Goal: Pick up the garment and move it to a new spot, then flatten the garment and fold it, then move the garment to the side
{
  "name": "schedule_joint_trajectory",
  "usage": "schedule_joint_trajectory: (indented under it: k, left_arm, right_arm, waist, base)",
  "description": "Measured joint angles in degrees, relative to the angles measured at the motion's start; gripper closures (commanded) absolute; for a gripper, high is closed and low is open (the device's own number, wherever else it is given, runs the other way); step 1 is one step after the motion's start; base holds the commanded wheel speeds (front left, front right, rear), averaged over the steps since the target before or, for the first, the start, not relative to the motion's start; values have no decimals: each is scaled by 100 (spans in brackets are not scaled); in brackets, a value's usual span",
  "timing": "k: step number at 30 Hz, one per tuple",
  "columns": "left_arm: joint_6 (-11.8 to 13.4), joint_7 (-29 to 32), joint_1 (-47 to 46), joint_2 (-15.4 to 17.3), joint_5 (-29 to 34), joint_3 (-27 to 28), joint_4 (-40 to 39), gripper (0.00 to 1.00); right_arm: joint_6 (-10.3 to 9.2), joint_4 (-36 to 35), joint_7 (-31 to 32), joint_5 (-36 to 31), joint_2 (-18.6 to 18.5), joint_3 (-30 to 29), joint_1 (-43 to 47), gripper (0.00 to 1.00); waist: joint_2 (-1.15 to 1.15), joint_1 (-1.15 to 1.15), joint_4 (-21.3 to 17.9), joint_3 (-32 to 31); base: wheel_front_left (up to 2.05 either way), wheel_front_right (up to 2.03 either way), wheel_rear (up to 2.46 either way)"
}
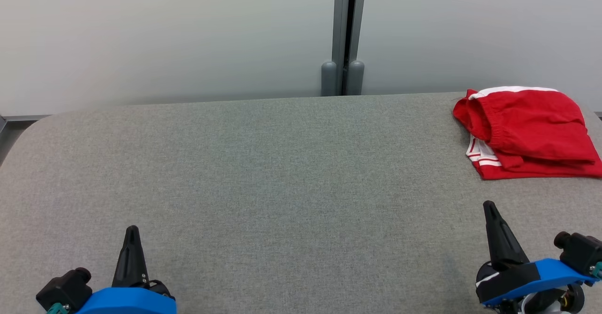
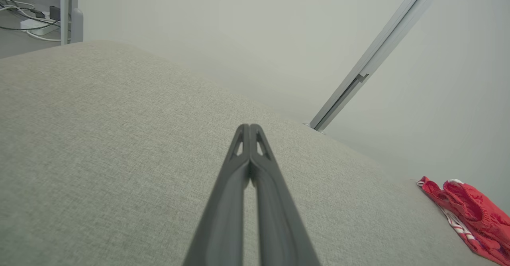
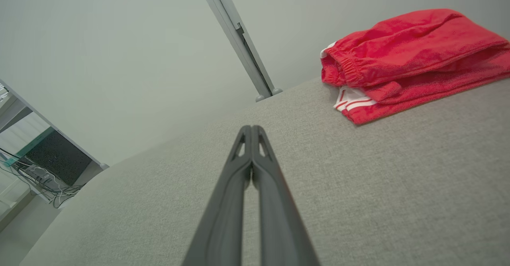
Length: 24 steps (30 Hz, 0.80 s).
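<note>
A lab: padded table, partition wall, cables.

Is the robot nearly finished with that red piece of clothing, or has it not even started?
It looks about finished. Done: the red garment lies folded in layers at the far right of the grey table, off to the side. In hand: nothing; the left jaws and the right jaws are shut and empty, well apart from the cloth. Left: seemingly nothing, though the fold is a bit loose.
</note>
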Motion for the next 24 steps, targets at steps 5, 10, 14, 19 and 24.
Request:
schedule_joint_trajectory:
  k: [5, 10, 14, 19, 24]
  left_arm:
    - [-3, 112, -35, 0, -475, 14, -3, 100]
    - [-24, 213, -113, 0, -918, 36, -10, 100]
    - [-29, 304, -126, 0, -1259, 59, -10, 100]
    - [-44, 397, -177, 0, -1662, 92, -14, 100]
    - [-46, 489, -227, 0, -2043, 121, -19, 100]
  right_arm:
    - [0, 24, 80, 476, 0, -22, -8, 100]
    - [0, 48, 140, 915, 0, -42, -26, 100]
    - [0, 73, 191, 1254, 0, -55, -34, 100]
    - [0, 100, 260, 1655, -1, -69, -83, 100]
    - [0, 133, 318, 2031, -1, -88, -93, 100]
  waist:
    - [0, 0, 3, -2]
    - [0, 0, 5, -5]
    - [0, 0, 8, -7]
    - [0, 0, 11, -9]
    - [0, 0, 13, -12]
  base:
    - [0, 0, 0]
    - [0, 0, 0]
    - [0, 0, 0]
    - [0, 0, 0]
    - [0, 0, 0]
